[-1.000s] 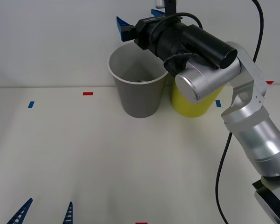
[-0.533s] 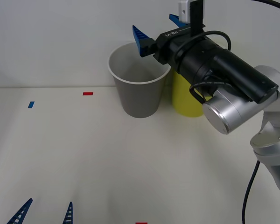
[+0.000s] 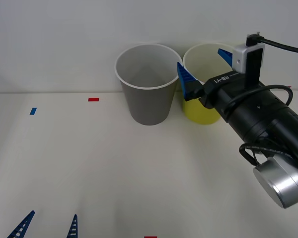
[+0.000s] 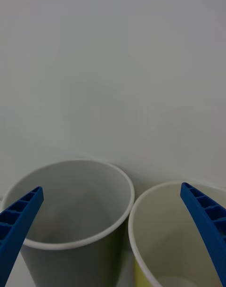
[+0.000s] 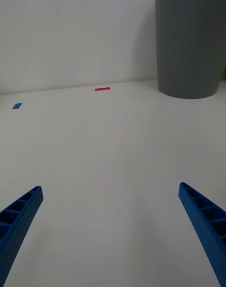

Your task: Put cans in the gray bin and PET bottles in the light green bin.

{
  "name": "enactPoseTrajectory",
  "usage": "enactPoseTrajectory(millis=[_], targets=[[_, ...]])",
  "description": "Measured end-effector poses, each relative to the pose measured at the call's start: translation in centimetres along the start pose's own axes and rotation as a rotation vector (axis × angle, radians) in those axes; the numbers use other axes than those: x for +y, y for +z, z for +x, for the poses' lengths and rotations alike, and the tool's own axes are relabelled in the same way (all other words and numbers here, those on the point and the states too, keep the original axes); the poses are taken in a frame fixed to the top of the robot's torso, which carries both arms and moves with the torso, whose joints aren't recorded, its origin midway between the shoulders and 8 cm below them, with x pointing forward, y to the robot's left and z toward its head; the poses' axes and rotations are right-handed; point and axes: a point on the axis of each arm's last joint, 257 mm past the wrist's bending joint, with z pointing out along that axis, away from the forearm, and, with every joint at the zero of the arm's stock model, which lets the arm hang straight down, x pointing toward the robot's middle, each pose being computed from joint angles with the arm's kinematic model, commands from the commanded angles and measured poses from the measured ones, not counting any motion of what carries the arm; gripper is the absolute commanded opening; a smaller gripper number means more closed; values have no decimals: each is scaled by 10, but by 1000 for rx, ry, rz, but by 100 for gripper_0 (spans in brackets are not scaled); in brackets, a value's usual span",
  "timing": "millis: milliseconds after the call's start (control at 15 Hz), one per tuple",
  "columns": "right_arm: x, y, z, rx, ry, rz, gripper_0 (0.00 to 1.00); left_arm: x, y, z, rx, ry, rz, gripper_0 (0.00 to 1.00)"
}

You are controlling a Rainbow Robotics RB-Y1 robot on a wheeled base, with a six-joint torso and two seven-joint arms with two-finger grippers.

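Now the right gripper (image 3: pixel 204 67) hangs by the light green bin (image 3: pixel 204 111), fingers spread, empty. Gray bin (image 3: pixel 146 101) touches it. Left gripper (image 3: pixel 47 225) waits well apart, fingers spread.

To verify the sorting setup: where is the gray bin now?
In the front view the gray bin stands at the table's far edge near the wall, immediately left of the light green bin.

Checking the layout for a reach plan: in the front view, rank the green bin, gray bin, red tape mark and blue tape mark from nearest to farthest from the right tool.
1. Green bin, directly behind the right tool.
2. Gray bin, to its left.
3. Red tape mark, farther left.
4. Blue tape mark, far left.
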Motion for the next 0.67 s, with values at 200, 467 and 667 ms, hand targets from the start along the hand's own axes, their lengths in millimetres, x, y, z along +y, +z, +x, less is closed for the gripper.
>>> enactPoseTrajectory(millis=[200, 467, 667], targets=[[-22, -33, 17, 39, 6, 71, 100, 0, 0, 0, 0, 0, 0, 100], [-40, -64, 53, 99, 42, 146, 100, 0, 0, 0, 0, 0, 0, 100], [-44, -82, 74, 125, 84, 195, 100, 0, 0, 0, 0, 0, 0, 100]])
